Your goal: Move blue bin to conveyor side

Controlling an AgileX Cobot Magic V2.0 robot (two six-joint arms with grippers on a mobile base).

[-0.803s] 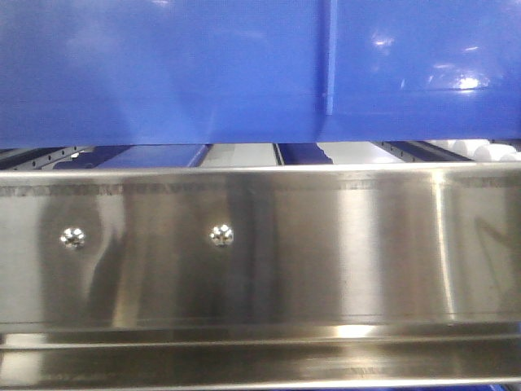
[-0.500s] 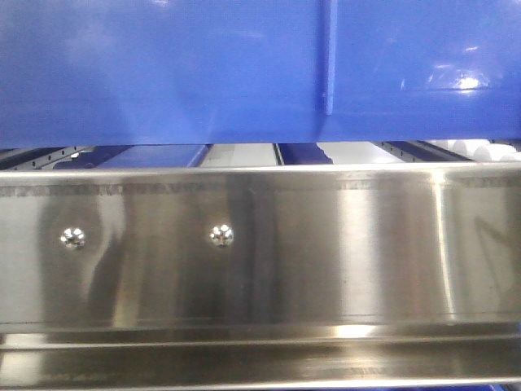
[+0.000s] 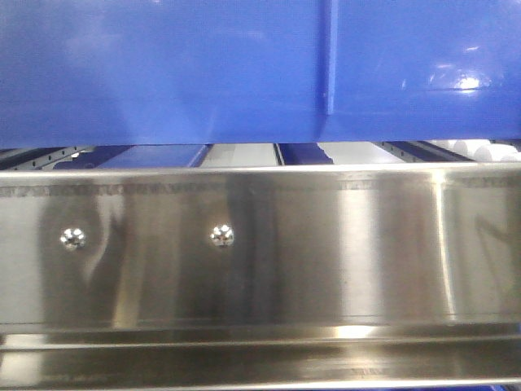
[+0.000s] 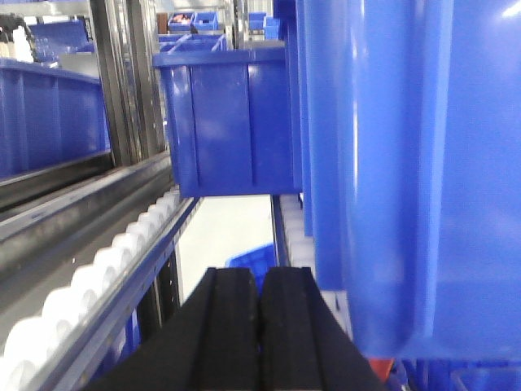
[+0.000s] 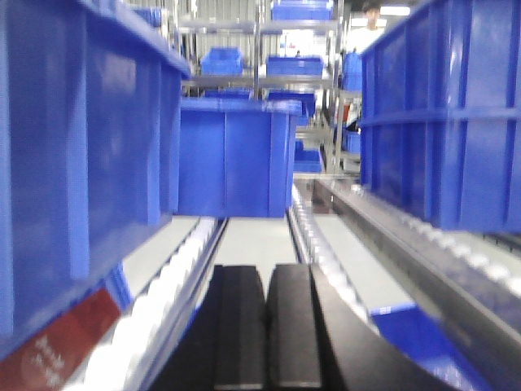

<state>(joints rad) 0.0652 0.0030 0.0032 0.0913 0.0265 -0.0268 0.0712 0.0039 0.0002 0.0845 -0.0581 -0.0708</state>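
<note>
With the blue bin (image 3: 244, 73) on the steel-fronted rack (image 3: 260, 244), flanked by my left end effector (image 4: 260, 277) and right end effector (image 5: 267, 277), both clenched empty, I'd squeeze its side walls evenly before lifting.

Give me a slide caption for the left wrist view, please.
Shut left gripper beside the blue bin, white roller track alongside.

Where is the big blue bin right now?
In the front view the blue bin fills the top, above the steel rack front. It lies right of the left pincer and left of the right pincer.
</note>
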